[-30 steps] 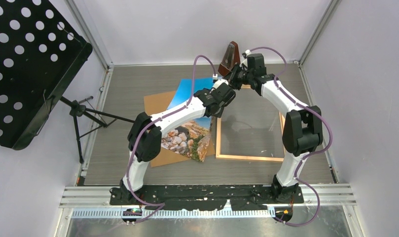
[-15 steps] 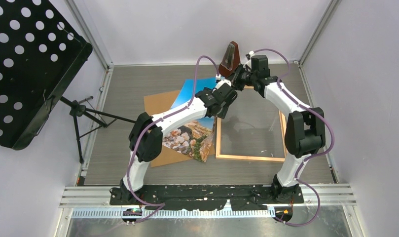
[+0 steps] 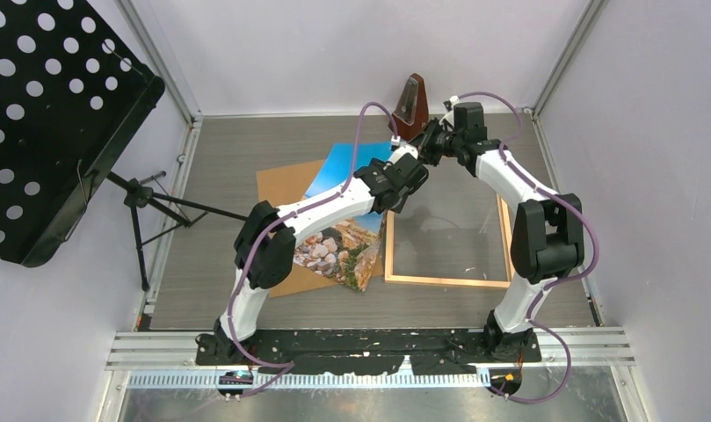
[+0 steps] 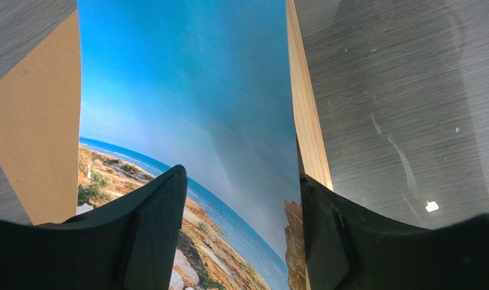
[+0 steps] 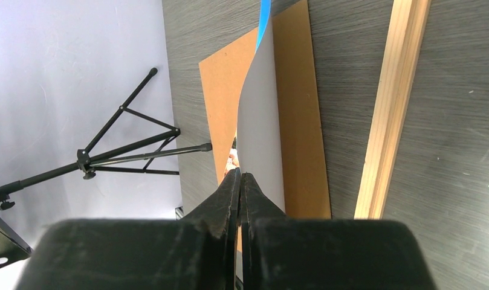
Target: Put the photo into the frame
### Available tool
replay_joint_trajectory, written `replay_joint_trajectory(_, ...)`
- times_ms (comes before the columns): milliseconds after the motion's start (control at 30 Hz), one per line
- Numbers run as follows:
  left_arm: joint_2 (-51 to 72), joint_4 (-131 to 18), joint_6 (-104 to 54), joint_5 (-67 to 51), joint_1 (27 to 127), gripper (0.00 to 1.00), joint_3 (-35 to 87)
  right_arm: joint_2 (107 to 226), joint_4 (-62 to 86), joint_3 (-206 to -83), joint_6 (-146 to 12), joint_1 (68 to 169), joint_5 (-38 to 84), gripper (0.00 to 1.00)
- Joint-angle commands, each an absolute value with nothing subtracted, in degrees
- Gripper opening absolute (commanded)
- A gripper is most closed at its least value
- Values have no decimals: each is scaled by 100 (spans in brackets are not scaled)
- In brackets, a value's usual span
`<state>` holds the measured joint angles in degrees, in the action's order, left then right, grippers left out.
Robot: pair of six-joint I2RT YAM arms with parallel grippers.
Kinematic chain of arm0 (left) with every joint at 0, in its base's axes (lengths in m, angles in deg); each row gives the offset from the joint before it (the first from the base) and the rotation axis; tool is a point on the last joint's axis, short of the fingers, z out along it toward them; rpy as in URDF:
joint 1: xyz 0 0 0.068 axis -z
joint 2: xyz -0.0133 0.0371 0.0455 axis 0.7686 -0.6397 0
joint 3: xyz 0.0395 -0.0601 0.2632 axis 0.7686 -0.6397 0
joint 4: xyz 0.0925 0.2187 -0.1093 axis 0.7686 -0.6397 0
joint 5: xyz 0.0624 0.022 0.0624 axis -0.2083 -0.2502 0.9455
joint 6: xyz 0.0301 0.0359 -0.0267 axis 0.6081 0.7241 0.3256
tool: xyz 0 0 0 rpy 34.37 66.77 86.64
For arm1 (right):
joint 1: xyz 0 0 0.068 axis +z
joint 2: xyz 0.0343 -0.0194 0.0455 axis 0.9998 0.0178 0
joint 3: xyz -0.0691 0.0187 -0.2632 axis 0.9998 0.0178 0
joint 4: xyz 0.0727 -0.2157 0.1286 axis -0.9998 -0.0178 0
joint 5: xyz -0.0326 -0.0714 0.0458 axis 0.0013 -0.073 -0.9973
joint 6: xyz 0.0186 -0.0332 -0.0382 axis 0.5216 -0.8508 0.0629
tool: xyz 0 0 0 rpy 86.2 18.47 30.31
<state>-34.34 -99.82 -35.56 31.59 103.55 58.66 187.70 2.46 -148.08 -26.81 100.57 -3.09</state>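
The right gripper (image 5: 240,181) has its fingers pressed together on the photo's (image 5: 261,121) far edge, so far as its wrist view shows. The sheet rises from the pinch in a curve, its white back turned to that camera. The left gripper (image 4: 240,176) hangs just above the print with its fingers apart, holding nothing; the blue sky shows between them and the frame's (image 4: 302,109) left rail runs under the right-hand finger. The photo looks light, thin and floppy: it bows instead of lying flat, so it will likely sag or crease if carried by one corner. A grip on an edge with a second support further along seems wiser. Its near part lies on the board (image 3: 277,180), just left of the frame. Both arms reach far forward and meet over the frame's far left corner, the left forearm crossing above the photo.
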Motion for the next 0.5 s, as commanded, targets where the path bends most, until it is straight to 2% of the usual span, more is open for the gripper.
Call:
replay_joint_trajectory(0, -3728, -9761, -2852, 2826, 10867, 64, 5897, 18284, 884, -14932, -2369, 10295, -763, 6)
replay_joint_trajectory(300, -3821, -9746, -2751, 2968, 10883, 50, 5918, 18200, 923, -14869, -2331, 10282, -754, 6)
replay_joint_trajectory(467, -3810, -9777, -2756, 2839, 10894, 33, 5945, 18168, 936, -14877, -2317, 10254, -742, 6)
